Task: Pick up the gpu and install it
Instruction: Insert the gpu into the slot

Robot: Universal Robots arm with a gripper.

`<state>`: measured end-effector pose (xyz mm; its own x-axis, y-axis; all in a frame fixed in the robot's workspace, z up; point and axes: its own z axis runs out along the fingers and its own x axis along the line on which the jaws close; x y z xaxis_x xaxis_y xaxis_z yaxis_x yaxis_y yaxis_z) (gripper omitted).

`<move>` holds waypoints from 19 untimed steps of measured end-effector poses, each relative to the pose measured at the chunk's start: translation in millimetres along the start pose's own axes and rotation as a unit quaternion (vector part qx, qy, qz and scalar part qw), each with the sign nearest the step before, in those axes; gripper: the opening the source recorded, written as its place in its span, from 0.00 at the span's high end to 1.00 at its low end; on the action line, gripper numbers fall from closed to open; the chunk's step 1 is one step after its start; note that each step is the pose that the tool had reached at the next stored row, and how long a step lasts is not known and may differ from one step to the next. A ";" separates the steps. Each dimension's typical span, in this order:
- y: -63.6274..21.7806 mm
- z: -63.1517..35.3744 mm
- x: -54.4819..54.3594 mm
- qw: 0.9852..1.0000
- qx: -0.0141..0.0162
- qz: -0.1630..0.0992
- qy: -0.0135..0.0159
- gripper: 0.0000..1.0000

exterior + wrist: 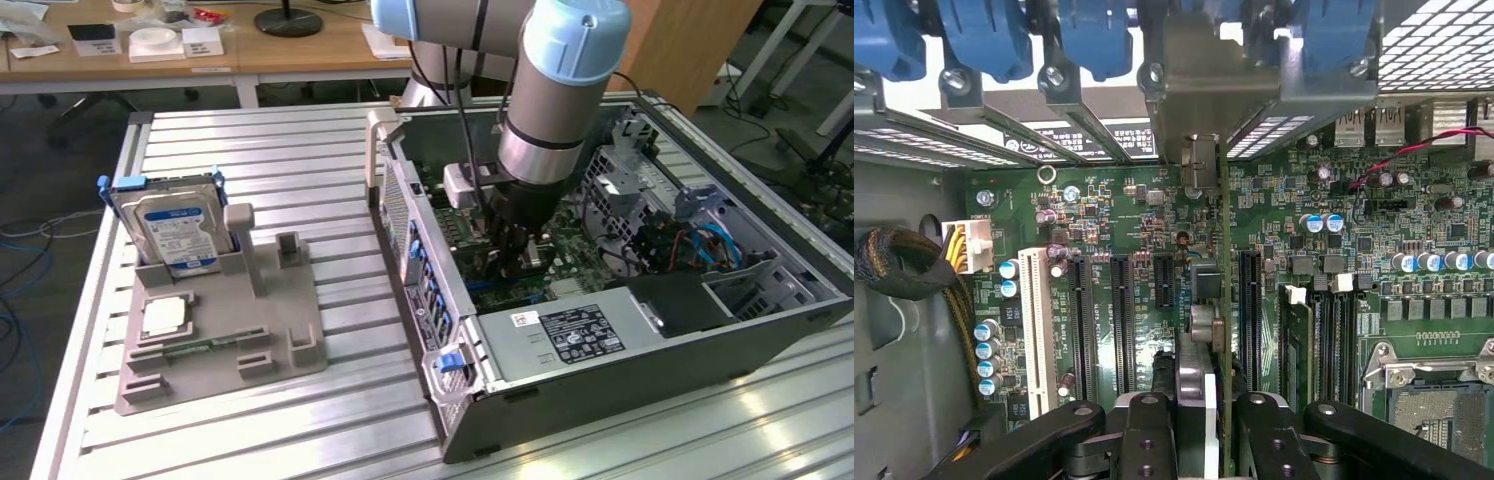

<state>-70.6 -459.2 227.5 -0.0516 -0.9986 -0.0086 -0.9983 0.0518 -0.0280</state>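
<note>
I read the gpu (1222,300) edge-on in the wrist view: a thin green-edged card standing upright over the motherboard (1414,250), its silvery end bracket (1204,90) up against the rear slot openings of the case. In the exterior view it sits low inside the open computer case (641,330), centre-right of the frame, under the arm (567,90).

The gripper (1204,420) is pinching the gpu, its black fingers (1144,430) closed on either side of the card's near edge.

Exterior view, left to right: one grey parts tray (227,340) at centre-left on the slatted metal table (267,150), with one hard drive (174,225) standing upright in it; then the one case. Upper left shows a wooden desk (267,50) with small boxes.

Wrist view count: one white slot (1036,330) and several black slots (1122,320) beside the card.
</note>
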 end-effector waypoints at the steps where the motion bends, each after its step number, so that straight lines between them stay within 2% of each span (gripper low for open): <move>1: 0.0 0.2 0.0 1.000 0.000 0.000 0.000 0.72; 19: 0.2 1.9 -1.1 1.000 0.000 -0.004 0.000 0.72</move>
<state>-70.7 -458.1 225.7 -0.0427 -0.9991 -0.0086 -0.9987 0.0429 -0.0279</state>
